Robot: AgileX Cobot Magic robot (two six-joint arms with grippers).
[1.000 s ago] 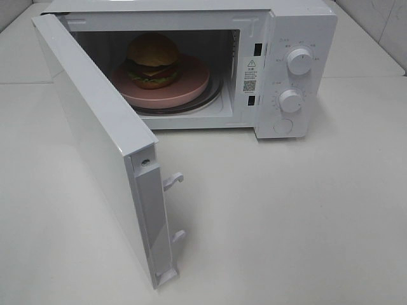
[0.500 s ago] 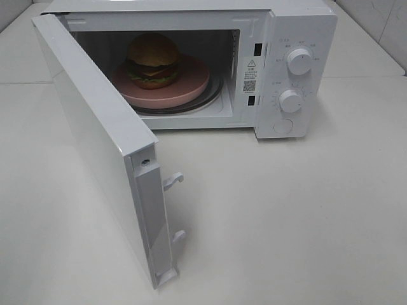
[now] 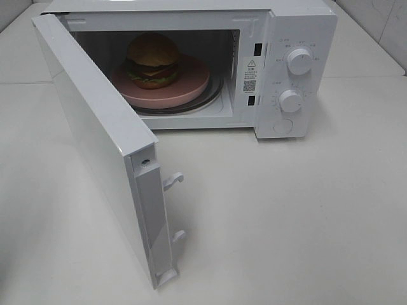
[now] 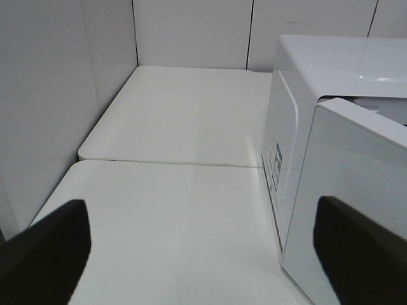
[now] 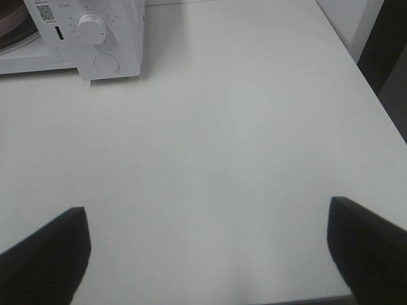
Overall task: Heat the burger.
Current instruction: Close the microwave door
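The burger [image 3: 152, 60] sits on a pink plate [image 3: 192, 87] inside the white microwave [image 3: 299, 25], whose door [image 3: 89, 133] stands swung wide open toward the front left. Neither gripper shows in the exterior high view. In the left wrist view my left gripper [image 4: 203, 254] is open, its dark fingers [image 4: 48, 254] spread wide, with the microwave's side [image 4: 286, 133] and the door's outer face [image 4: 356, 171] close by. My right gripper [image 5: 206, 254] is open over bare table, some way in front of the microwave's control panel [image 5: 111, 25]. Nothing is held.
Two round knobs [image 3: 299, 61] [image 3: 290, 100] and a round button [image 3: 283, 126] are on the panel. Door latch hooks [image 3: 173, 181] stick out from the door's edge. Wall panels [image 4: 63, 82] close in the table's left and back. The table's edge [image 5: 375, 95] shows in the right wrist view.
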